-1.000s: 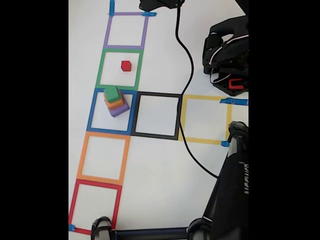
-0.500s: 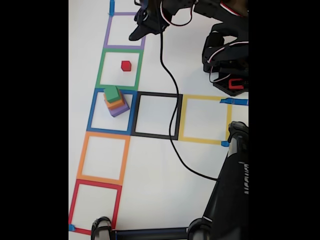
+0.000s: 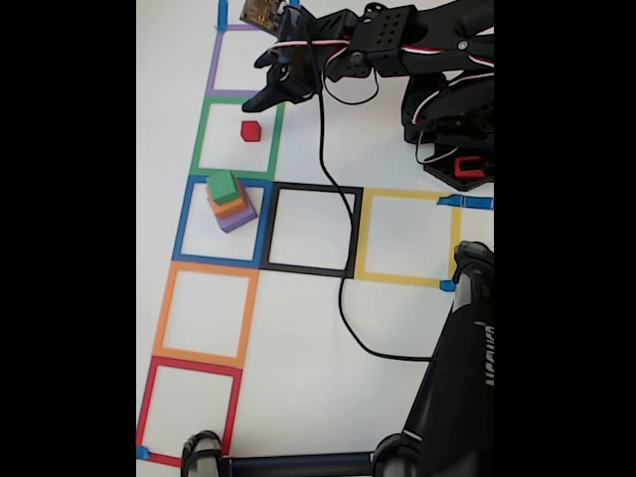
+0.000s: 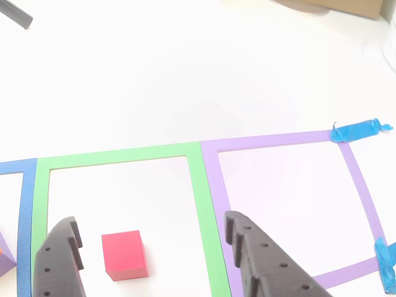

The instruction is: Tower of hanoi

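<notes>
Across the white tabletop (image 3: 298, 328), the black arm (image 3: 397, 45) reaches over toward the green tape square (image 3: 204, 134). Its end effector (image 3: 260, 91) hangs wide open and empty just above that square. Inside the blue tape square (image 3: 182, 224), the purple block (image 3: 238, 219), orange block (image 3: 232, 207) and green block (image 3: 223, 186) sit stacked. The red block (image 4: 124, 254) lies alone in the green square, between the spread fingers.

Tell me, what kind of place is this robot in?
Probably a hobby or lab tabletop: a white surface marked with taped coloured squares, small stacking blocks, and a black robot arm with trailing cable.
</notes>
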You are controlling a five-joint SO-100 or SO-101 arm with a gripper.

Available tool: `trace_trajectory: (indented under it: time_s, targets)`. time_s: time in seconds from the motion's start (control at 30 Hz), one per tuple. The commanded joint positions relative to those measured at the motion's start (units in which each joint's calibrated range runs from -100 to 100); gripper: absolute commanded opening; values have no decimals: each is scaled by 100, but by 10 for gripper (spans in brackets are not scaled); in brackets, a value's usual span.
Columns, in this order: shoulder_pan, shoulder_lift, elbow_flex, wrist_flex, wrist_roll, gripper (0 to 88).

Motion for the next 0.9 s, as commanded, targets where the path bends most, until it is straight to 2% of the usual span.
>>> trace_trajectory:
  time_s: [0.0,0.37,0.87]
  targets:
    - [-236,531,257,-1378,36,272]
    - [-342,2445,575,-3694,36,270]
    - [-562,4439,347,-5492,36,270]
